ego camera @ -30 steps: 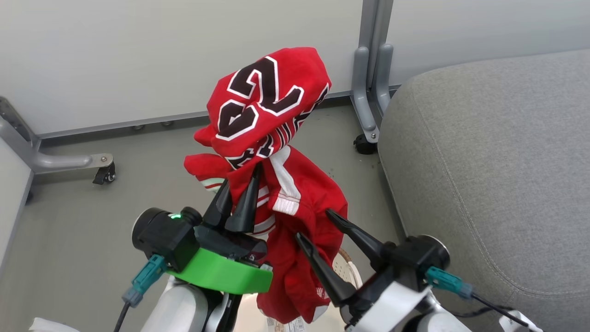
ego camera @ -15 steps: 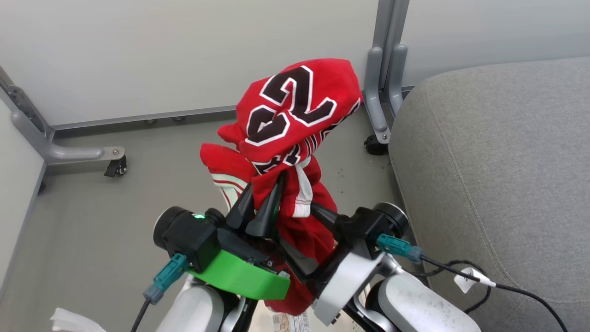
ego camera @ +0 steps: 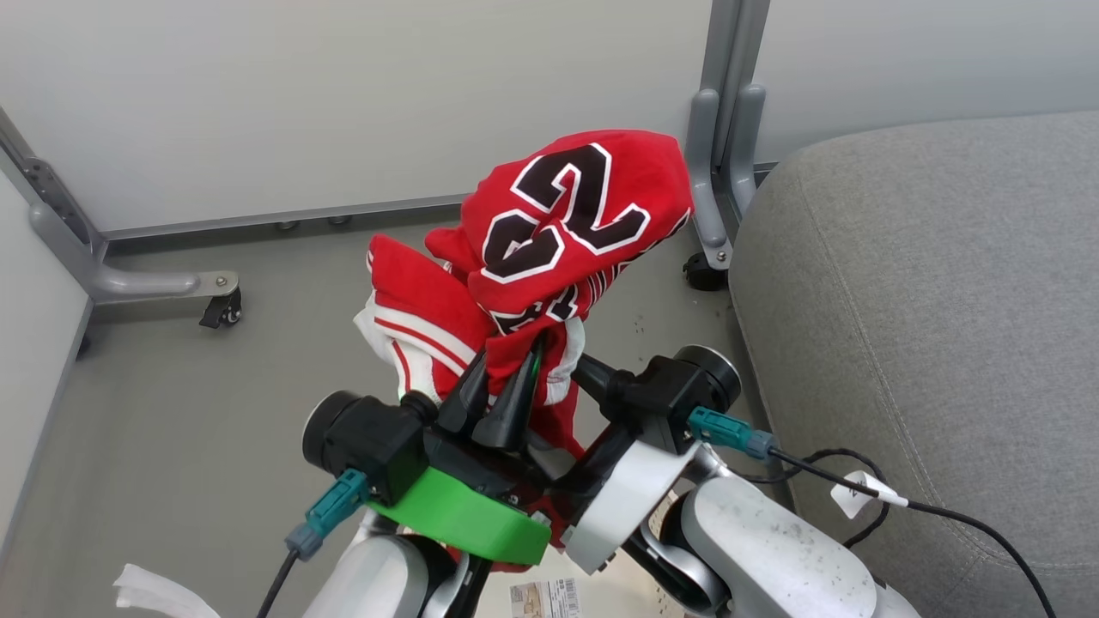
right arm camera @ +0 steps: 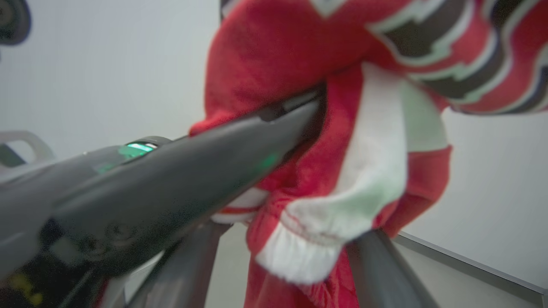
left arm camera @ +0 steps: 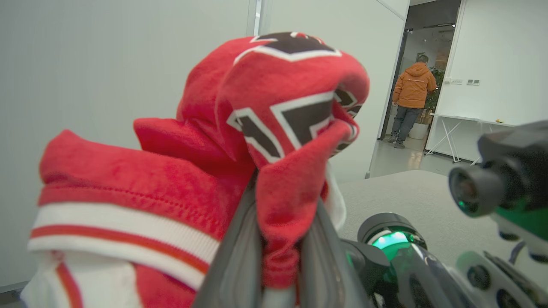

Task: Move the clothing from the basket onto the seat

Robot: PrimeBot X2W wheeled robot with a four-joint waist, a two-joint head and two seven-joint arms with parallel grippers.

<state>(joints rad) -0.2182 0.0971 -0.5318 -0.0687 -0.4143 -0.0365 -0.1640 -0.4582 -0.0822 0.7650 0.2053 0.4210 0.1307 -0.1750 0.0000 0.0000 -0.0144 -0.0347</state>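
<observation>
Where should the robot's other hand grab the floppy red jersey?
Probably the hanging bunch with the white panel of the jersey, just under where the left gripper pinches. Come in from the robot's right: the open right gripper straddles that narrow fold, while the numbered top is bulky.

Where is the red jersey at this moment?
In the head view the red jersey is held up at the centre by the left gripper, above the floor, just left of the grey seat.

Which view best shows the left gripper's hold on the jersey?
Left wrist view: the left gripper pinches a fold of the jersey close up. Head view shows it smaller, from above; right wrist view, one blurred finger against cloth.
</observation>
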